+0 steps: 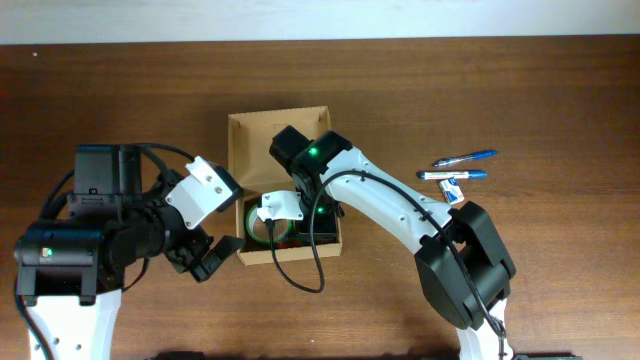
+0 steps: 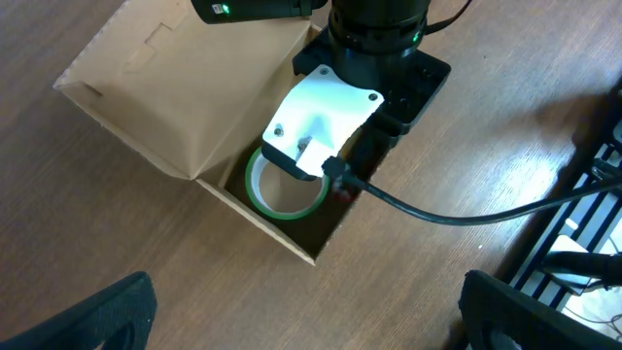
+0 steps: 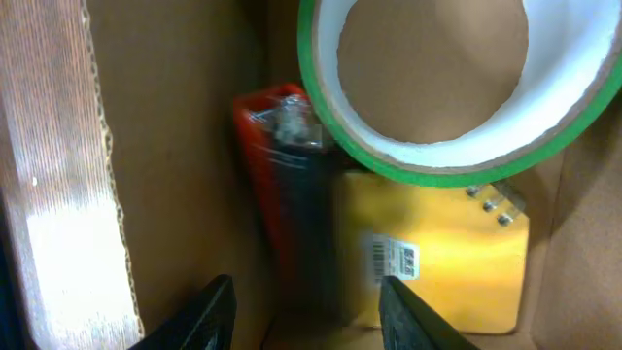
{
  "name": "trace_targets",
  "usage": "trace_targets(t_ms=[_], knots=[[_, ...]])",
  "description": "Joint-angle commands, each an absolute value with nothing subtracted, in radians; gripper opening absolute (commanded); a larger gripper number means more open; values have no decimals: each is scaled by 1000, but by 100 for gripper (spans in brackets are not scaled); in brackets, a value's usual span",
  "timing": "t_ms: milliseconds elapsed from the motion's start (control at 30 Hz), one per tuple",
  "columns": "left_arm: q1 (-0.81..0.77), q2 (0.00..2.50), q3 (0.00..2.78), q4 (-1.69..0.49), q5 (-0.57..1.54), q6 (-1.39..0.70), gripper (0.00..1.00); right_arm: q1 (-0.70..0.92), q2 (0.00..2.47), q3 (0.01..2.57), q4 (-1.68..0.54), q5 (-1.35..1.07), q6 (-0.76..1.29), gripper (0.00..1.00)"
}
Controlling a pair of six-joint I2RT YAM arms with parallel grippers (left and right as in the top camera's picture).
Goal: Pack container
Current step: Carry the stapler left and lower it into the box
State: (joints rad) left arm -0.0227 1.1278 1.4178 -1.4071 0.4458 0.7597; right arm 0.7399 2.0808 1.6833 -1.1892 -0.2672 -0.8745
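The tan cardboard box (image 1: pixel 250 150) sits mid-desk with its flap lid thrown back toward the far edge. It holds a green tape roll with a white core (image 3: pixel 418 170), a red-and-black oblong item (image 3: pixel 277 165) and a yellow barcoded packet (image 3: pixel 437 253). The right gripper (image 3: pixel 311 311) hangs inside the box, jaws parted and empty, while the left gripper (image 1: pixel 208 258) hovers wide open, gripping nothing, just beside the box's near-left corner.

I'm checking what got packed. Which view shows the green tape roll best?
The right wrist view: the green tape roll fills the frame's top, green rim and white core clear, inside the container. The left wrist view shows it half hidden under the right arm's white mount; overhead gives only green slivers beside that arm.
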Motion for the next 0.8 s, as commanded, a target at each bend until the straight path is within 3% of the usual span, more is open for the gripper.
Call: trace_targets(t_ms=[0, 333, 767], knots=[[-17, 1127, 1436, -1407, 464, 773, 100, 746, 2088, 1676, -1190, -277, -886, 54], [-17, 1127, 1436, -1407, 464, 773, 100, 744, 2087, 1705, -1198, -277, -848, 54], [-17, 1127, 1436, -1407, 464, 773, 99, 684, 2059, 2067, -1392, -277, -669, 54]])
